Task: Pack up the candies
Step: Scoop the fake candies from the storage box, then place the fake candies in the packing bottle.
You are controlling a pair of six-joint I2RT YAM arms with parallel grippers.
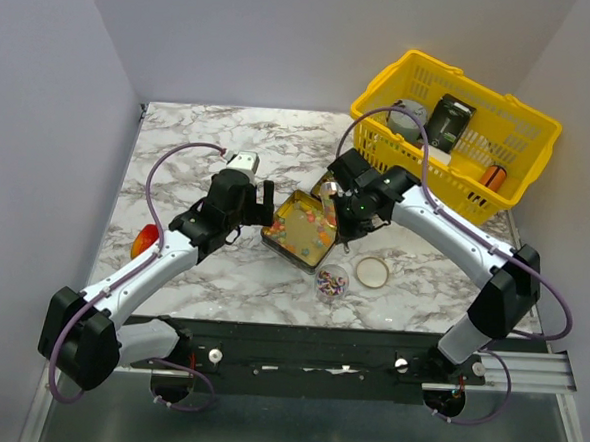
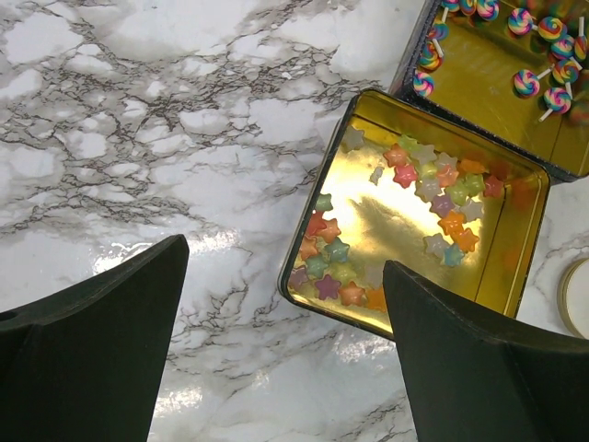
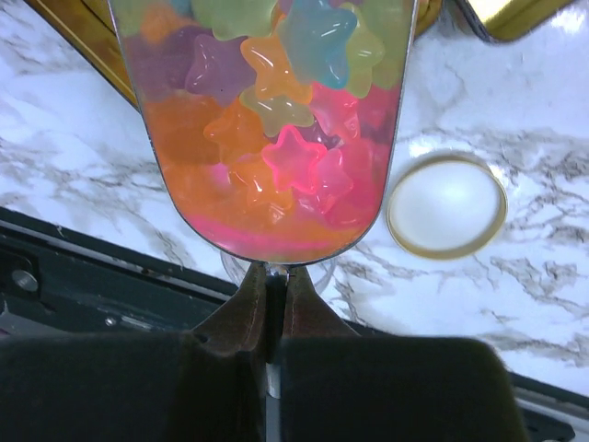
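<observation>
The right end effector (image 3: 273,299) is pinched together on the narrow end of a metal scoop (image 3: 175,198) heaped with star candies (image 3: 294,157). It hangs above the counter (image 3: 515,276), near a round lid (image 3: 446,204). The left end effector (image 2: 285,262) hangs with fingers wide apart, empty, beside a gold tin (image 2: 513,247) that holds more candies.

The star-shaped candies (image 2: 403,175) (translucent orange, pink, green, blue and purple) lie loose in a single layer in the open gold tin (image 2: 391,230). In the left wrist view, one cluster sits at the 7 o'clock corner and a band runs from 12 to 3 o'clock. More stars (image 3: 293,157) are heaped in a metal scoop (image 3: 184,212). Tiny multicoloured sweets (image 1: 331,281) fill a small clear cup (image 1: 319,279) — at 5 o'clock from the tin in the top view.
</observation>
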